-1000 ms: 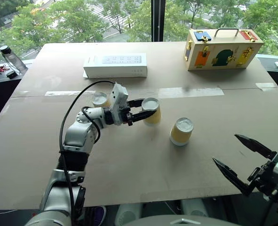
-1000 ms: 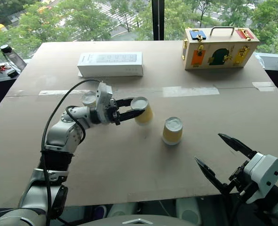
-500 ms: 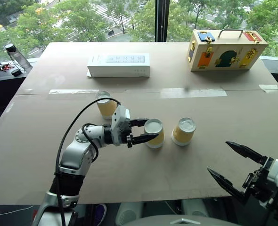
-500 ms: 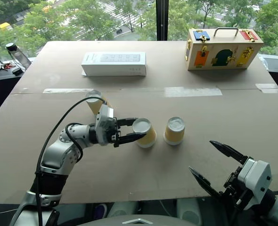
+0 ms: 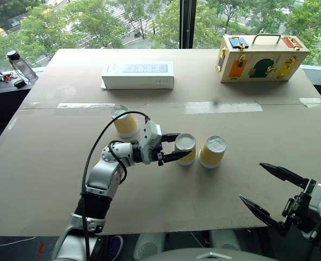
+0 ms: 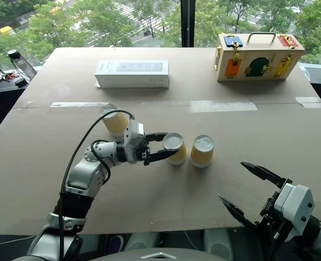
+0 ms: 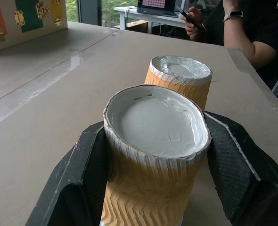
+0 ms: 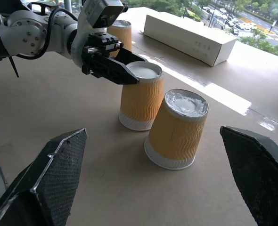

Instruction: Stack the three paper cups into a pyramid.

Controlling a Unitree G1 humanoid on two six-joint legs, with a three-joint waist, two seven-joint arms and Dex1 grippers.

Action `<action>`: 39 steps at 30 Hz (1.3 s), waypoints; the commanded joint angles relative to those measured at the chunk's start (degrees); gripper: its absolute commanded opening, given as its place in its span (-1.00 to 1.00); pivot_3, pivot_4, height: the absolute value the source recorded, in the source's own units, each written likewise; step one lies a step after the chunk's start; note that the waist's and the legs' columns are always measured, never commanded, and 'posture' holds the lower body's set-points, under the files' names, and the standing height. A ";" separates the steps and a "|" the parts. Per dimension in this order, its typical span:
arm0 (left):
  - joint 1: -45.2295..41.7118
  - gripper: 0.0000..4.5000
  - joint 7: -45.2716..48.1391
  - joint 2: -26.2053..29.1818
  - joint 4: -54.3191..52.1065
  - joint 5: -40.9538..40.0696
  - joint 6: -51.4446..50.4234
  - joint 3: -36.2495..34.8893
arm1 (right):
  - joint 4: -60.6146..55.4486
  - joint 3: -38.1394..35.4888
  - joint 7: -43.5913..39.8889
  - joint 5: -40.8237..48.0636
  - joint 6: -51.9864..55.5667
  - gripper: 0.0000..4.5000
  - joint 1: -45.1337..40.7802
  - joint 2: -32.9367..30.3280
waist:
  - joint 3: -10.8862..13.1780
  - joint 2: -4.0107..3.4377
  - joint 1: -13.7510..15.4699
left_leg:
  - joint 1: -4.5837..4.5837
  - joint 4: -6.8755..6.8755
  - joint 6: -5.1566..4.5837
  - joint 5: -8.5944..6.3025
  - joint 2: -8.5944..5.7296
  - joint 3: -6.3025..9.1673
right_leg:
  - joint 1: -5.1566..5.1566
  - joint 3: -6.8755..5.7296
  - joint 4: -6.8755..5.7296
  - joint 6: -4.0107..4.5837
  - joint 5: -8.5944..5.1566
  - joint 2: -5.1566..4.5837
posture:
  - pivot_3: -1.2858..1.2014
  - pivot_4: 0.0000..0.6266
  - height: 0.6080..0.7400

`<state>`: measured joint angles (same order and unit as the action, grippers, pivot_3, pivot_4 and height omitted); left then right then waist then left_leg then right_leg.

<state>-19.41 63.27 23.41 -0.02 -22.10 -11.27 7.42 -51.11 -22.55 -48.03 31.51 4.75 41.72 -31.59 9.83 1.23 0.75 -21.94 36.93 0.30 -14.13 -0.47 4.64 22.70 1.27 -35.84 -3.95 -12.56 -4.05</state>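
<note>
Cups: the left gripper (image 5: 176, 148) is clamped on the middle cup (image 5: 185, 148), one finger on each side wall. That cup stands upside down, just beside the right cup (image 5: 211, 151) at its 3 o'clock. Third cup (image 5: 125, 122) at 10 o'clock. Right gripper (image 5: 268, 190) spread wide, holding nothing. Since earlier, the gripped cup has come closer to the right cup.

The left arm reaches out over the table with its black two-fingered left gripper (image 5: 178, 148) pointing level toward the robot's right, fingers clamped on something, while the black two-fingered right gripper (image 5: 268, 188) hangs low nearby, jaws spread wide and empty.
</note>
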 commanded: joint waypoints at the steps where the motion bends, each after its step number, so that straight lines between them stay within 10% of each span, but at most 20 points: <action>1: -0.26 0.13 0.07 -0.53 -0.45 -0.03 0.83 0.59 | -1.09 -0.53 0.50 0.61 -0.14 1.00 0.05 -0.27 | 0.00 0.00 0.01 | 0.00 0.00 0.00 0.00 0.00 0.00 | 0.00 0.00 0.00 0.00 0.00 0.00 | 0.03 -0.52 1.00; 26: -1.09 0.13 3.78 -1.34 1.44 -0.80 1.16 2.22 | -2.26 0.18 2.95 0.42 2.32 1.00 -1.62 -1.49 | -0.03 0.00 0.02 | 0.03 0.07 0.00 0.00 -0.01 0.01 | -0.07 -0.01 -0.01 0.00 0.00 0.00 | 0.03 -0.52 1.00; 30: -0.56 0.88 3.71 -0.59 0.07 -2.24 -0.05 0.64 | -2.28 0.24 2.98 0.66 2.65 1.00 -2.08 -1.61 | -0.03 -0.01 -0.04 | 0.02 0.08 0.00 0.00 -0.01 0.01 | -0.07 -0.01 -0.01 0.00 0.00 0.00 | 0.03 -0.52 1.00; 39: 12.13 0.94 0.59 7.36 -10.38 -12.20 -4.44 -15.27 | 0.21 2.40 1.92 3.39 3.34 1.00 -8.36 -3.03 | -0.03 -0.01 -1.47 | 0.07 0.03 0.00 0.00 0.09 0.02 | -0.06 -0.01 -0.02 0.06 0.01 0.01 | 0.03 -0.52 1.00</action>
<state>-8.13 64.63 30.03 -7.36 -31.81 -14.87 -4.80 -50.64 -20.44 -45.85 33.51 8.13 33.90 -34.08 9.80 1.22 -0.73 -21.86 36.95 0.30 -14.13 -0.36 4.65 22.64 1.26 -35.86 -3.90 -12.55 -4.04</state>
